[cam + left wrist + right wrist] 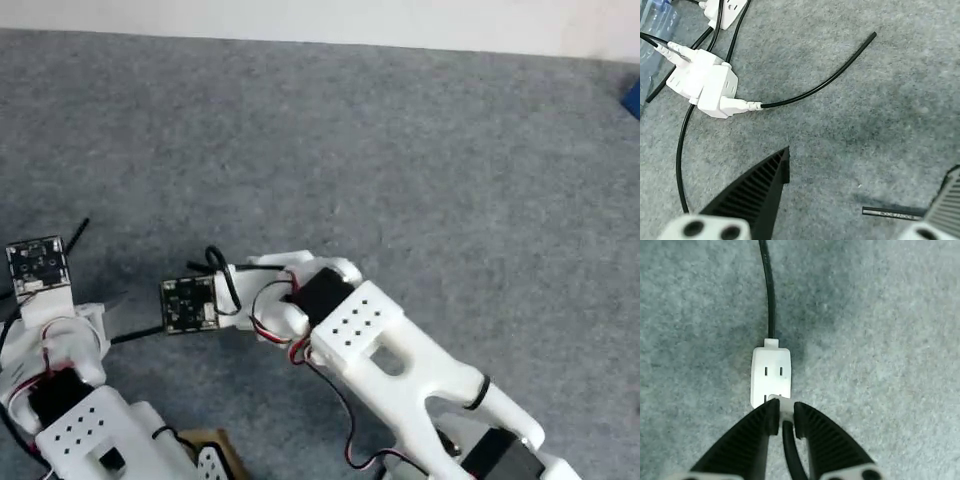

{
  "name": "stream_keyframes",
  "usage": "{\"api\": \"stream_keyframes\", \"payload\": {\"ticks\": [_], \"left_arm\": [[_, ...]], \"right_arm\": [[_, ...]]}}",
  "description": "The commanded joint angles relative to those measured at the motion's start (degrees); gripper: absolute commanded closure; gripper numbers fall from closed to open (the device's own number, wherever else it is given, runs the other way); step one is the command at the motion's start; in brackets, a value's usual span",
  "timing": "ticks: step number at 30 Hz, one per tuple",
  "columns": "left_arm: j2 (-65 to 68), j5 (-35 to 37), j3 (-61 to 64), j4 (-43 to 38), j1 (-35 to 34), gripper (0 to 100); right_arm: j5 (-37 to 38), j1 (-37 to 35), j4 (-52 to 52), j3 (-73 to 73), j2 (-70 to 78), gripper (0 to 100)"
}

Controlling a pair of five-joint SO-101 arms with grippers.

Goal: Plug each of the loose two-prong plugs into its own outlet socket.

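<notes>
The bench (pixel 450 150) is wearing a grey, carpet-like covering, with a pale wall running along its far edge. The left hand (pixel 867 162) is hanging released above bare covering, fingers spread wide. Lying around it are a white cube adapter (pixel 707 82) with a white plug (pixel 740 105) seated in its side, a black cable (pixel 825 80) curving away from that plug to a cut end, a white power strip (pixel 727 10) beyond the adapter, and a short black strip (pixel 892 213) beside one finger.

The right hand (pixel 785 412) is clenching on a white two-prong plug (pixel 785 406), whose black lead is passing back between the fingers. The plug is held above the near end of a white outlet socket (pixel 771 375) lying flat, slots facing up. The socket's long axis is lining up with the hand, and its own black cord (pixel 769 290) is leaving from the far end. The prongs are not seated.
</notes>
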Motion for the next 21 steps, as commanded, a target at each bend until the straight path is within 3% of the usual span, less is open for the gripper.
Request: {"api": "stream_keyframes", "payload": {"ticks": [1,9,21], "left_arm": [[-0.48,-0.53,-0.4,-1.32,-0.31,56],[-0.48,-0.35,-0.57,-1.32,-0.4,56],[-0.48,-0.44,-0.57,-1.32,-2.86,56]], "right_arm": [[0.97,0.66,-1.71,0.92,-0.22,99.1],[0.7,-0.13,-8.22,6.81,-0.31,99.1],[-1.41,-2.15,-8.57,8.13,-0.22,99.1]]}}
